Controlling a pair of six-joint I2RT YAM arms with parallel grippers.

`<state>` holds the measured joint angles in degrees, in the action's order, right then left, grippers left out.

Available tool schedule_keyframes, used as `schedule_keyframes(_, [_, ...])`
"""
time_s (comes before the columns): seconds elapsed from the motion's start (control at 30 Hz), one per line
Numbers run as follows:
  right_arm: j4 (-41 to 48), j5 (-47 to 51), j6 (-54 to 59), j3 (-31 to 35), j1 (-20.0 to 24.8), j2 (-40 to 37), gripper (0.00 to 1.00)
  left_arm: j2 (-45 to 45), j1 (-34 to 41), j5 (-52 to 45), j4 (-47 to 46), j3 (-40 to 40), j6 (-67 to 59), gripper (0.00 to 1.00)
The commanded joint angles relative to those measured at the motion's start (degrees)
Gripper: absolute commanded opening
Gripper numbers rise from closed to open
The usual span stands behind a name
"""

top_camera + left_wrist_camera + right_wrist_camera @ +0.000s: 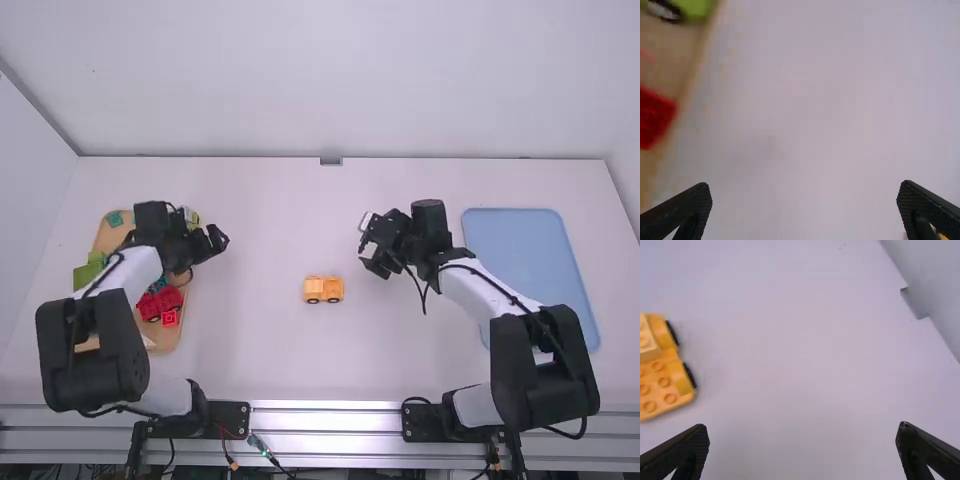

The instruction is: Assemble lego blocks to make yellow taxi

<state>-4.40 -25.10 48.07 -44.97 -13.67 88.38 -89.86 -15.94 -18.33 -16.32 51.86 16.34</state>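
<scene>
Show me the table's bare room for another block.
Bare table lies between the wooden tray and yellow lego car, and between car and blue tray, though the right jaws hang over part there. Blocks crowd the wooden tray.

A smooth white table (250, 360) stands before a plain white wall (330, 80). White side walls flank the table left (28, 170) and right (628, 165); ribbed silvery metal rails (325, 420) line the table's near edge.

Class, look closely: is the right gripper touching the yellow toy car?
Apart. The high view shows a strip of white tabletop between the right gripper and the yellow toy car.
</scene>
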Motion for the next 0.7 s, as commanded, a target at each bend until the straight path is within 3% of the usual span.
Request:
schedule_keyframes(0.0, [-0.9, 0.1, -3.3, 0.0, -0.2, -0.9, 0.99, -2.8, -0.3, 12.6, -6.0, 9.6, 4.2, 0.99])
schedule_keyframes(0.13, [-1.7, 0.1, -3.3, 0.0, -0.2, -0.8, 0.99, -8.5, -0.5, 21.6, -20.8, 21.2, 11.3, 0.99])
schedule_keyframes(0.3, [-1.5, 0.1, -3.3, 0.0, -0.1, -0.9, 0.99, -17.0, -2.8, 25.2, -31.3, 31.2, 15.0, 0.99])
schedule_keyframes(0.53, [-1.9, 1.7, -3.3, 0.0, -0.3, -0.9, 0.99, -23.2, -6.1, 16.8, -32.3, 35.8, 7.8, 0.99])
schedule_keyframes(0.67, [-2.3, 1.6, -3.3, 0.0, -0.2, -0.9, 0.99, -23.2, -6.1, 18.6, -31.8, 35.5, 8.3, 0.99])
